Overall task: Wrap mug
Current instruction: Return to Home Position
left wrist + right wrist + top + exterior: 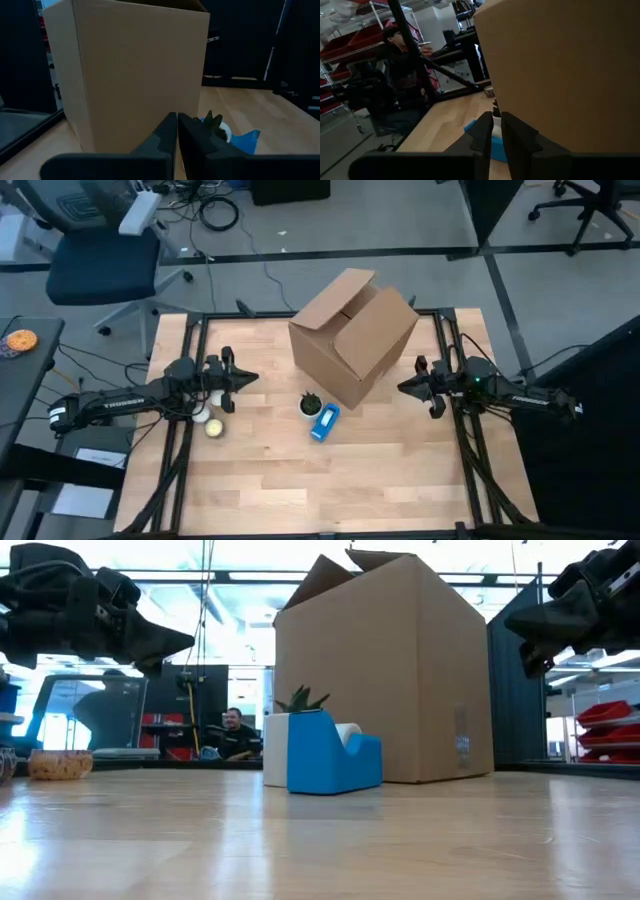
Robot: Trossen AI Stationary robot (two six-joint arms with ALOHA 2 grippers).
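1. High view: the cardboard box (352, 335) stands by the far edge of the table (300, 480), about midway along it, turned cornerwise. It is plain brown, with its top flaps folded over and one lifting a little. The mug itself cannot be seen.
2. The left gripper (248, 378) hangs above the wood near the left edge, fingers pressed together and empty, apart from the box.
3. The right gripper (403, 388) hangs near the right edge, fingers likewise closed on nothing, clear of the box.
4. Just before the box sit a small potted plant (310, 404) and a blue tape dispenser (324, 422), side by side. A small round tan object (214, 427) lies near the left gripper. Bare wood runs on to the near edge
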